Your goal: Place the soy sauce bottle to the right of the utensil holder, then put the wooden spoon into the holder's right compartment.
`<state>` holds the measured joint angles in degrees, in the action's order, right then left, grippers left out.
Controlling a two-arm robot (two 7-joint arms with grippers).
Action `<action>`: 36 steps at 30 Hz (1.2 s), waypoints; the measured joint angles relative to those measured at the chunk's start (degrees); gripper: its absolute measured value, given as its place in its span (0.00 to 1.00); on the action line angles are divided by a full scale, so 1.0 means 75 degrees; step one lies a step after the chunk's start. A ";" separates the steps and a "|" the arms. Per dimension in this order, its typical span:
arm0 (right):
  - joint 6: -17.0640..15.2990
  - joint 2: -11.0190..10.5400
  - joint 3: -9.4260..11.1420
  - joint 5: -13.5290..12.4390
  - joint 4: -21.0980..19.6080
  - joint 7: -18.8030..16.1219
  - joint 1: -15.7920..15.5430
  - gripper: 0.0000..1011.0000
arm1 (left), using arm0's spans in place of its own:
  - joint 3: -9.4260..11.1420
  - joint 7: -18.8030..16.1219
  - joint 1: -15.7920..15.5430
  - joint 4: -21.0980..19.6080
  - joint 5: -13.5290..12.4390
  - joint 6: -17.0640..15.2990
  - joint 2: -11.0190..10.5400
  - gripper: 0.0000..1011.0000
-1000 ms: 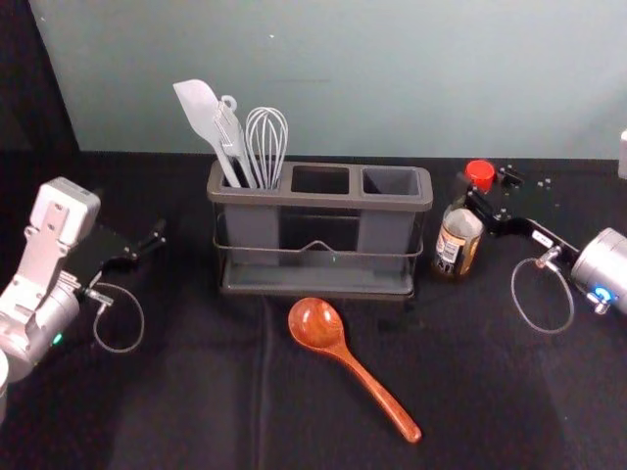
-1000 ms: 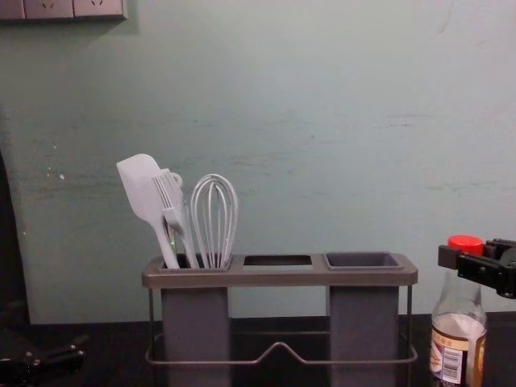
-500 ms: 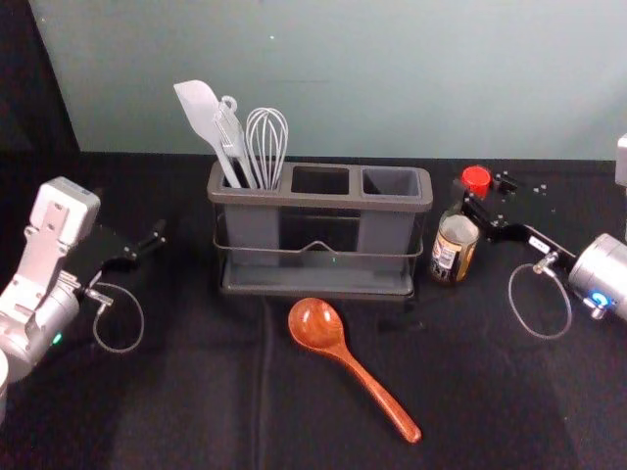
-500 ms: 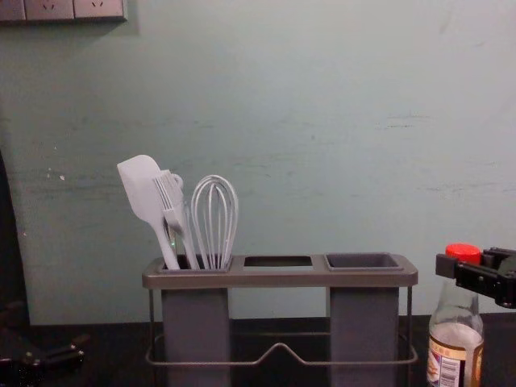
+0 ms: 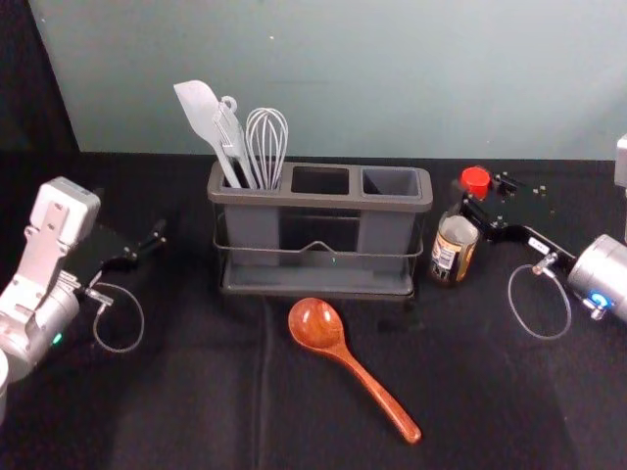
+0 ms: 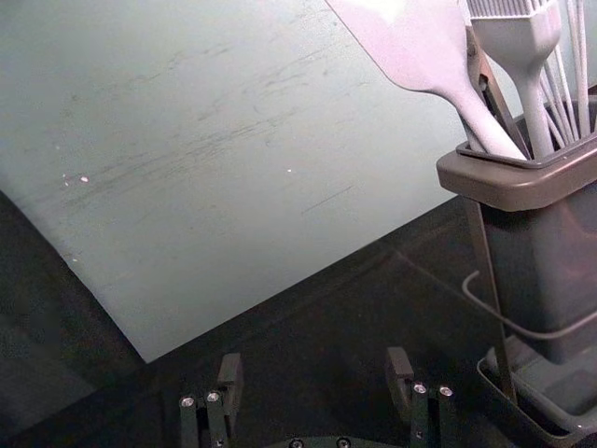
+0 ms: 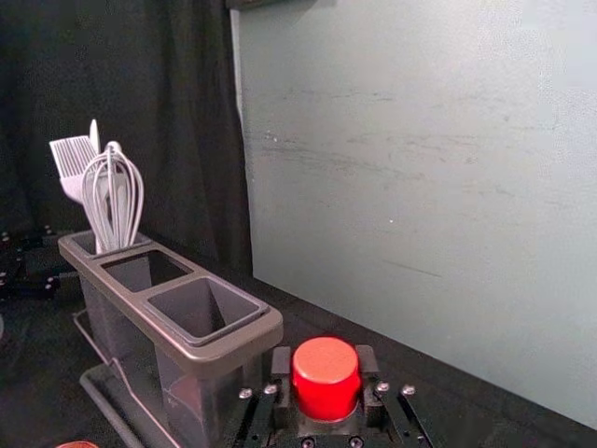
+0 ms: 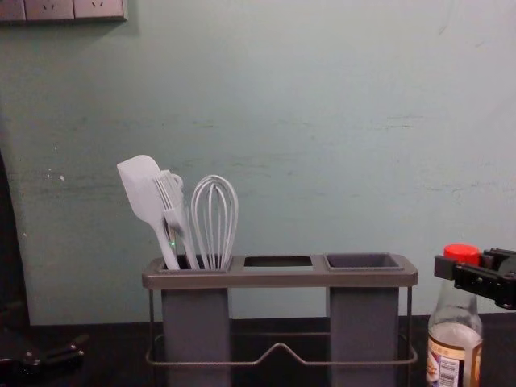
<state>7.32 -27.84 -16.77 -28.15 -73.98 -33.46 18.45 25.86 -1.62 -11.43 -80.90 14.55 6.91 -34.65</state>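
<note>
- Head view: the clear glass soy sauce bottle with a red cap (image 5: 455, 247) stands just beside the right end of the grey plastic utensil holder (image 5: 418, 196); the glossy brown wooden spoon (image 5: 366, 376) lies in front.
- Left wrist view: the idle left gripper (image 6: 317, 373) has its jaws wide, near the holder's left end.
- Right wrist view: the right gripper (image 7: 325, 366) is opening around the bottle's cap.
- Chest view: bottle placing seems in hand; next, finish releasing it.
</note>
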 joint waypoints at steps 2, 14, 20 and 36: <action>-0.0002 -0.0001 0.0001 0.0000 -0.0001 0.0000 -0.0001 0.46 | 0.0000 0.0000 0.0000 0.0000 0.0000 0.0000 0.0000 0.99; -0.0011 -0.0005 0.0010 0.0000 -0.0011 0.0003 -0.0002 0.84 | 0.0000 0.0000 0.0000 0.0000 0.0000 0.0000 0.0000 0.99; -0.0011 -0.0005 0.0012 0.0000 -0.0014 0.0004 -0.0003 0.99 | 0.0000 0.0000 0.0000 0.0000 0.0000 0.0000 0.0000 0.99; -0.0029 -0.0175 0.0173 0.0069 -0.0623 0.0269 -0.0239 0.99 | 0.0000 0.0000 0.0000 0.0000 0.0000 0.0000 0.0000 0.99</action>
<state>7.10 -29.16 -15.48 -27.63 -78.66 -31.44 16.66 25.86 -1.62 -11.43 -80.90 14.55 6.91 -34.65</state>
